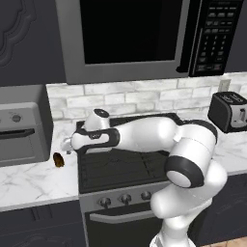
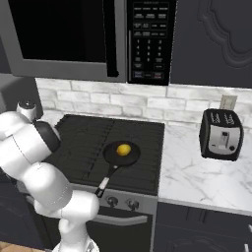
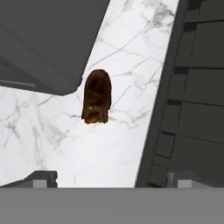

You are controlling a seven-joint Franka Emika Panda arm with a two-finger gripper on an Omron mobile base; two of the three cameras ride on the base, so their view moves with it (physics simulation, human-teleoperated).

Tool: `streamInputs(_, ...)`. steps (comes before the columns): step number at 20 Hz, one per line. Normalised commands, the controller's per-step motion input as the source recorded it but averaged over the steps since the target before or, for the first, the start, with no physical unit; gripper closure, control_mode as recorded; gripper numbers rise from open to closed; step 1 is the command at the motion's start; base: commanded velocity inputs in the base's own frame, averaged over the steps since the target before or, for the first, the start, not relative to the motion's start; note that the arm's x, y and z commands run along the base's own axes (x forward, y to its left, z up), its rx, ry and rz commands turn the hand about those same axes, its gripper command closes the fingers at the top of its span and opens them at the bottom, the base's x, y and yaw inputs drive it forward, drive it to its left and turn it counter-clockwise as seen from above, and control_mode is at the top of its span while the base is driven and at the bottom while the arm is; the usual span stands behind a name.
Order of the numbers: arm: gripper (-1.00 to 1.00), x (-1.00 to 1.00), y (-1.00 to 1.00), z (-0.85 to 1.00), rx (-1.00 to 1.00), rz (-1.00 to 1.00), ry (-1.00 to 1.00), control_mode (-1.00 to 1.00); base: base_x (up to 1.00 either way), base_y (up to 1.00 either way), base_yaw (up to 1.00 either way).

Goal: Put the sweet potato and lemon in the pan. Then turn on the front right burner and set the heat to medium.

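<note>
Below the hand [image 3: 111, 179], on the white marble counter [image 3: 52, 131]: the sweet potato [image 3: 96, 96], lying alone, touching nothing else. Hand view looks straight down at it; both dark fingertips [image 3: 41, 179] sit at the bottom edge, far apart, with the sweet potato ahead of the gap between them and clear of both. Hand is wide open and empty.

To one side of the hand is the edge of the black stove [image 3: 192, 87] with its grates; to the other, the grey toaster oven [image 3: 39, 39], whose corner overhangs the counter just beside the sweet potato. Sweet potato sits between the two, nearer the toaster oven.

Left base view: the arm reaches left across the stove, hand [image 1: 67, 144] hovering just above and beside the sweet potato [image 1: 58, 160], at the counter strip between toaster oven [image 1: 21, 130] and stove [image 1: 120, 169].

Right base view: well away from the hand, on the far side of the stove [image 2: 78, 142], is the pan [image 2: 121, 153] on the front right burner [image 2: 135, 167], handle pointing toward the front edge and knobs [image 2: 122, 202]. Lemon [image 2: 123, 149] sits inside the pan, about centered.

Further out past the pan: black toaster [image 2: 222, 134] on the right counter [image 2: 197, 177]. Microwave [image 2: 74, 37] hangs above the stove.
</note>
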Motion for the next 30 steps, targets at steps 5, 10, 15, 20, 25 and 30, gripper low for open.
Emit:
streamInputs(5, -1.0, 0.12, 0.23, -0.18, 0.0, 0.0, 0.0, -1.0, 0.0, 0.0, 0.0)
streamInputs(10, -1.0, 0.14, 0.17, -0.13, 0.0, 0.0, 0.0, -1.0, 0.0, 0.0, 0.0)
streamInputs(15, -1.0, 0.26, 0.09, -0.08, 0.0, 0.0, 0.0, -1.0, 0.0, 0.0, 0.0)
streamInputs(20, -1.0, 0.23, 0.13, 0.0, 0.0, 0.0, 0.0, -1.0, 0.0, 0.0, 0.0)
streamInputs(25, -1.0, 0.09, 0.18, 0.0, 0.0, 0.0, 0.0, -1.0, 0.0, 0.0, 0.0)
streamInputs(30, -1.0, 0.01, 0.17, -0.05, 0.0, 0.0, 0.0, -1.0, 0.0, 0.0, 0.0)
